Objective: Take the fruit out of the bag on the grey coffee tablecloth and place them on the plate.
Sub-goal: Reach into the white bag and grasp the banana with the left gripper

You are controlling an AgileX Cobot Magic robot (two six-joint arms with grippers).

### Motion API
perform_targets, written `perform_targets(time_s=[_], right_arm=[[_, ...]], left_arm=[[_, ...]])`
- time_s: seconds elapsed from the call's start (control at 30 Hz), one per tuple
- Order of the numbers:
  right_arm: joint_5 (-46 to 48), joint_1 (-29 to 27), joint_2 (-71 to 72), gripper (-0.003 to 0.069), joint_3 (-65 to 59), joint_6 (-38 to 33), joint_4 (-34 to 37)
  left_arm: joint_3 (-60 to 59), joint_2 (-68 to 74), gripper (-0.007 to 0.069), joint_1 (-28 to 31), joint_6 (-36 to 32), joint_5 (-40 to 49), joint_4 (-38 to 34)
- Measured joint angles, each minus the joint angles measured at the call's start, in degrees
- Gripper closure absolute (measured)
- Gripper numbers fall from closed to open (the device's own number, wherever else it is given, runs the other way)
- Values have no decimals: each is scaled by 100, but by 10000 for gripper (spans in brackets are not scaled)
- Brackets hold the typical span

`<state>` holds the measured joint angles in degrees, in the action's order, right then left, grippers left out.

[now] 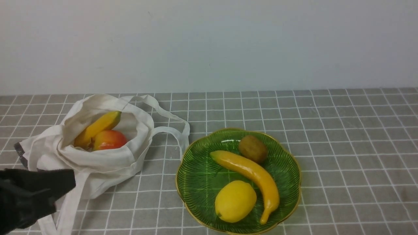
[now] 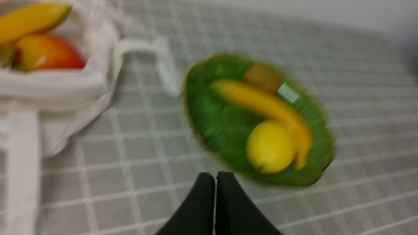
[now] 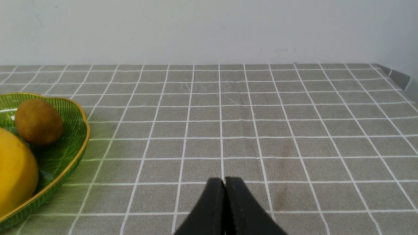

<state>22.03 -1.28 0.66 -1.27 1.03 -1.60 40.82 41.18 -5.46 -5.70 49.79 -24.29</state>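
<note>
The banana (image 1: pixel 98 126) and the red-orange apple (image 1: pixel 109 139) lie touching in the open mouth of the tote bag (image 1: pixel 104 163) on the grey checked tablecloth (image 1: pixel 343 147), just left of the green plate (image 1: pixel 199 178). The left gripper (image 2: pixel 215 178), jaws pressed together, hovers beside the bag's near edge. It should open wide first, then take the uppermost banana across its middle. The right gripper (image 3: pixel 224 182), also closed, sits beyond the plate.

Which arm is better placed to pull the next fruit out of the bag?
Left. The left gripper sits beside the bag holding the banana and apple; the right gripper is over the cloth on the plate's far side.
</note>
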Motion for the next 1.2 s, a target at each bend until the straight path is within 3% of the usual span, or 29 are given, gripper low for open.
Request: perform_targets(time_s=[0.13, 0.23, 0.43, 0.6, 0.8, 0.93, 1.1, 1.2], right_arm=[[0, 0, 0, 675, 0, 0, 0], [0, 0, 0, 675, 0, 0, 0], [0, 0, 0, 675, 0, 0, 0], [0, 0, 0, 675, 0, 0, 0], [0, 0, 0, 675, 0, 0, 0], [0, 0, 0, 675, 0, 0, 0], [0, 0, 0, 675, 0, 0, 0], [0, 0, 0, 675, 0, 0, 0]], left_arm=[[918, 1440, 632, 0, 277, 795, 1435], [1389, 2145, 632, 7, 491, 839, 1903], [1984, 3156, 628, 7, 570, 676, 1738], [2681, 4141, 553, 7, 570, 676, 1637], [3534, 5190, 349, -66, 570, 609, 1683], [4209, 5996, 101, -211, 275, 478, 1953], [4444, 6412, -32, -216, 146, 84, 2209], [4457, 6653, -55, -216, 140, -147, 2275]])
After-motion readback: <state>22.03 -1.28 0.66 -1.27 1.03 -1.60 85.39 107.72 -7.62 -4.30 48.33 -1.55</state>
